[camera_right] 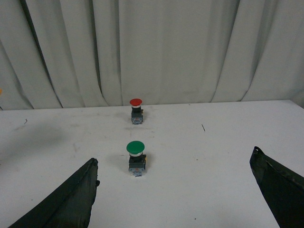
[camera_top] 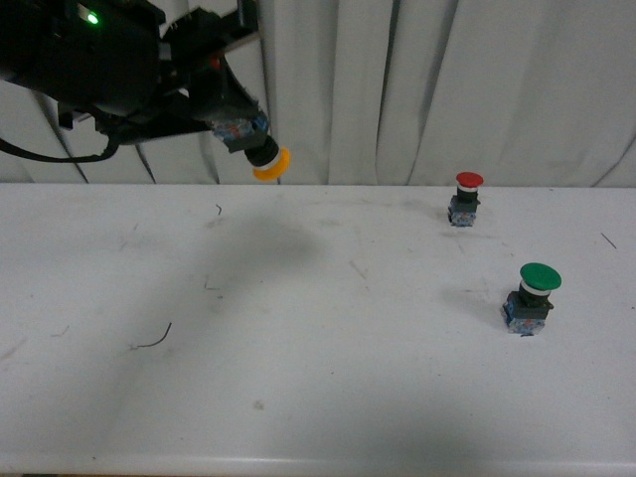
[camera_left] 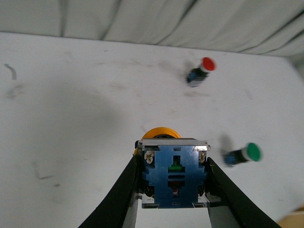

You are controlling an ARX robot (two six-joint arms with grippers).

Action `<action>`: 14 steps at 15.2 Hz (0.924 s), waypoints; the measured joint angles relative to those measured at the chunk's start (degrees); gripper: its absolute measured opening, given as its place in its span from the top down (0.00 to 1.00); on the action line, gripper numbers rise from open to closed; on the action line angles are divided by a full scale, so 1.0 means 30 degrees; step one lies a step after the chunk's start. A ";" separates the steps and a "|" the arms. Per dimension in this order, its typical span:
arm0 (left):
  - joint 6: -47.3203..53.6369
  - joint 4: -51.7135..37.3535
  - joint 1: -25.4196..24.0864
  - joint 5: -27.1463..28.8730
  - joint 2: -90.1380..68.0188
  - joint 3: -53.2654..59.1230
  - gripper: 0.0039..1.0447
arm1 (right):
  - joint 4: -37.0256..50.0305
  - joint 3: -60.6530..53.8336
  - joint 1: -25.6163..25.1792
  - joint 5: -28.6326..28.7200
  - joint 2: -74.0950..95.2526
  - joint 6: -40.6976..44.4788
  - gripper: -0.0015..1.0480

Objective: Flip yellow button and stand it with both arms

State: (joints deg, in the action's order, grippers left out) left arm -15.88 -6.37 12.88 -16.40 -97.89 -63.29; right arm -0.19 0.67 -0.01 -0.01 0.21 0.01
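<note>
1. The left gripper [camera_top: 238, 124] is clamped on the yellow button [camera_top: 260, 151], with one dark finger [camera_left: 124, 190] on each side of its blue contact block.
2. The button is up in the air, clear of the white counter [camera_top: 318, 397], over its far part, a little left of the middle. It hangs tilted: the blue base is up in the fingers and the yellow cap points down and towards the right edge.
3. In the left wrist view the screws and terminals on the underside of the base face the camera, and the cap peeks out behind it.
4. The right gripper [camera_right: 175, 161] is spread wide with nothing between its fingers, hovering over the counter.
5. The red button [camera_top: 465, 197] stands upright near the far edge, a bit right of the middle.
6. The green button [camera_top: 532, 296] stands upright too, nearer the right edge and closer to the near edge than the red one. The two are well apart.
7. A soft shadow lies on the counter under the left arm, and a thin dark scrap [camera_top: 149, 341] lies towards the near-left corner.
</note>
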 joint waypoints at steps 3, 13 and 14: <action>-0.3016 -0.5450 -0.0124 -0.4758 0.3840 0.3978 0.69 | 0.0000 0.0000 0.0000 0.0000 0.0000 0.0000 0.06; -1.0863 -1.7631 0.1421 -0.7992 0.5297 1.0054 0.69 | 0.0000 0.0000 0.0000 0.0000 0.0000 0.0000 0.06; -1.1446 -1.8418 0.1727 -0.7963 0.5289 1.0083 0.69 | 0.0000 0.0000 0.0000 0.0000 0.0000 0.0000 0.06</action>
State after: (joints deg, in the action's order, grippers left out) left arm -50.22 -61.63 18.06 -40.29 -82.02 -33.04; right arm -0.19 0.67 -0.01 -0.01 0.21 0.01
